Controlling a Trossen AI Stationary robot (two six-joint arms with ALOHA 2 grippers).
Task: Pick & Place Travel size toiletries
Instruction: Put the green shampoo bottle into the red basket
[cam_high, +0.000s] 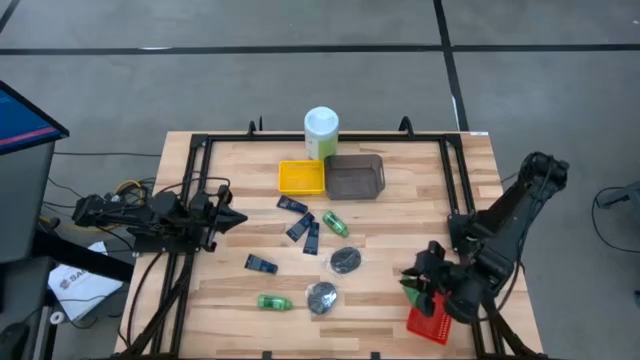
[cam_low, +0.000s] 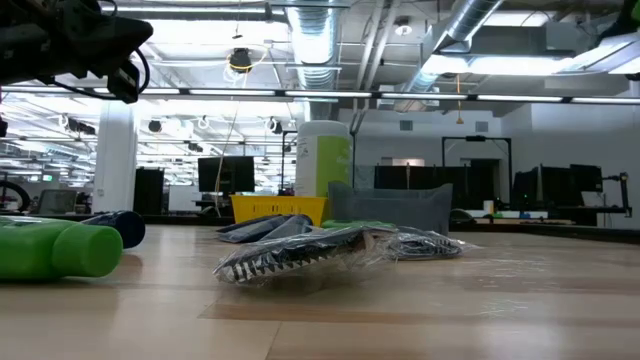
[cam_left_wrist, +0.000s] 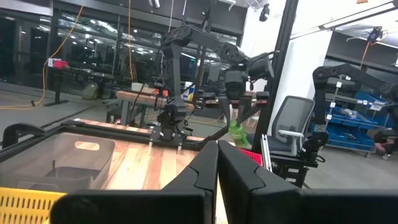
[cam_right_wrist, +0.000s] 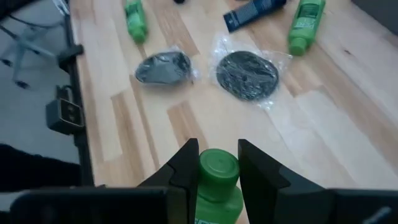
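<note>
My right gripper (cam_high: 418, 284) hangs over the table's near right corner, shut on a bright green bottle (cam_right_wrist: 217, 183), beside the red tray (cam_high: 432, 322). On the table lie two more green bottles (cam_high: 335, 222) (cam_high: 274, 301), several dark blue tubes (cam_high: 300, 227) and two wrapped dark discs (cam_high: 345, 260) (cam_high: 322, 296). My left gripper (cam_high: 236, 218) waits shut at the table's left side, touching nothing. My right gripper pinches the green bottle between its two fingers (cam_right_wrist: 185, 169), on the sides just below the cap (cam_right_wrist: 219, 163). The bottle hangs down across the fingers, cap up. The fingers slant down toward the table's middle. The bottle is lifted clear of the table (cam_left_wrist: 238, 132).
A yellow tray (cam_high: 301, 177) and a grey tray (cam_high: 354, 176) stand at the far middle, with a tall pale green white-lidded canister (cam_high: 321, 132) behind them. A black frame (cam_high: 200, 150) runs around the table's edges. Bare wood shows between the discs and the red tray.
</note>
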